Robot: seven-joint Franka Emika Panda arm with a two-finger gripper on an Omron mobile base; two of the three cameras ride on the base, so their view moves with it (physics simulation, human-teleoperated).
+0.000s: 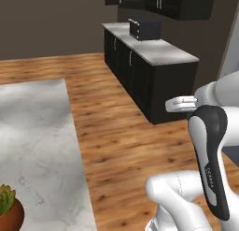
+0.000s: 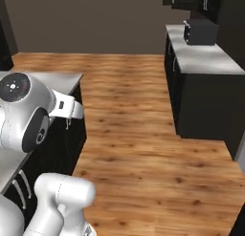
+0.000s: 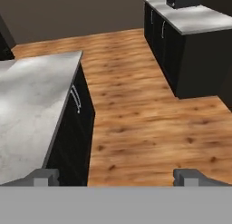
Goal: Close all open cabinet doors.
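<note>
Here the pincer stands wide open and holds nothing, its two dark fingertips set far apart above the wooden floor, just beside the end of a grey marble table. The cabinet doors sit well apart from it, along the front of the far table against the right-hand wall; they are nearly black, stand upright with their long axis vertical, and face out toward the open floor. Their slim silver bar handles run vertically too. From the right base view the same lower doors are seen edge-on, so whether any stands ajar I cannot tell. More dark doors hang above, on the wall cabinets, again upright with vertical handles. A black toaster oven rests on the far table. On the near table's dark side a curved silver handle shows, and a potted green plant stands at its near corner.
</note>
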